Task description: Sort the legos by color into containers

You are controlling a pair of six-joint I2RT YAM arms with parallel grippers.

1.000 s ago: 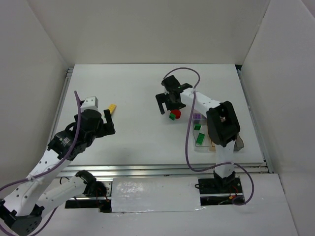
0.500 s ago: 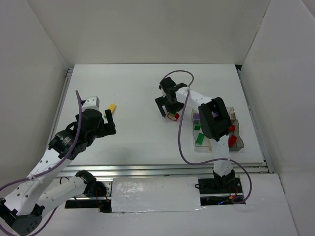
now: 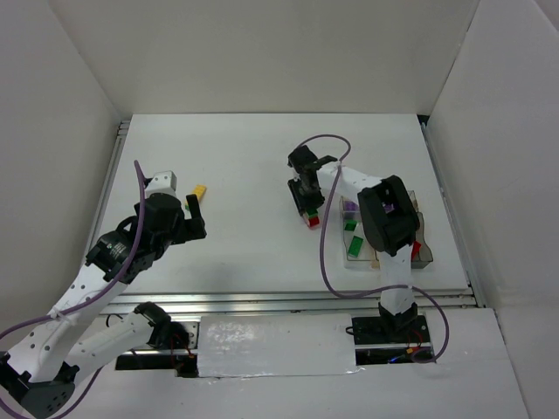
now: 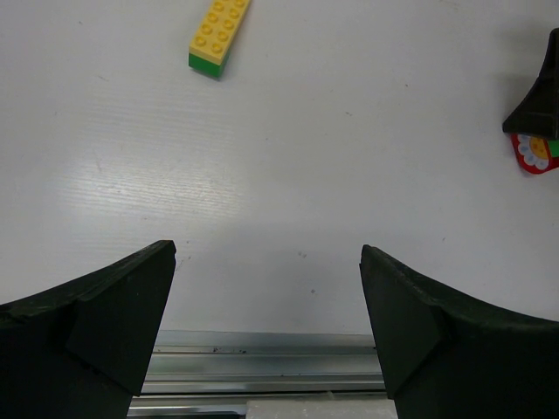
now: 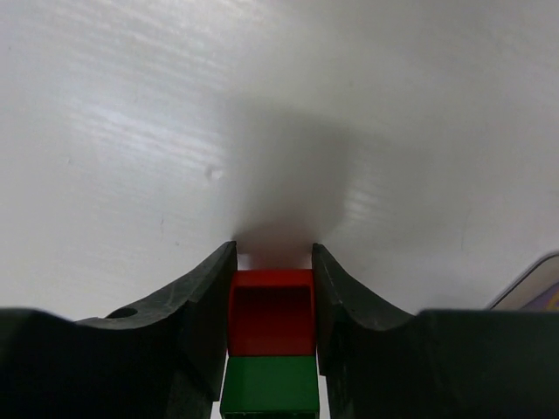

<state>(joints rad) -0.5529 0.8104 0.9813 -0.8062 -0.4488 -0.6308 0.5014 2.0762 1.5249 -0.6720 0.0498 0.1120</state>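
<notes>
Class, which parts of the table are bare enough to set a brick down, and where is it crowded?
Bare: the far strip along the back wall; the middle, between the yellow brick and the right gripper holding a red brick; the near stretch between the left gripper and the box. Crowded: around the box and right arm.

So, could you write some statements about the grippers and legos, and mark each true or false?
1. The right gripper is shut on a red-and-green lego stack. True.
2. The left gripper holds the yellow lego. False: it is open, and the lego lies on the table ahead of it.
3. The compartment box contains green legos. True.
4. The yellow lego is inside the compartment box. False: it lies on the table, far from it.
</notes>
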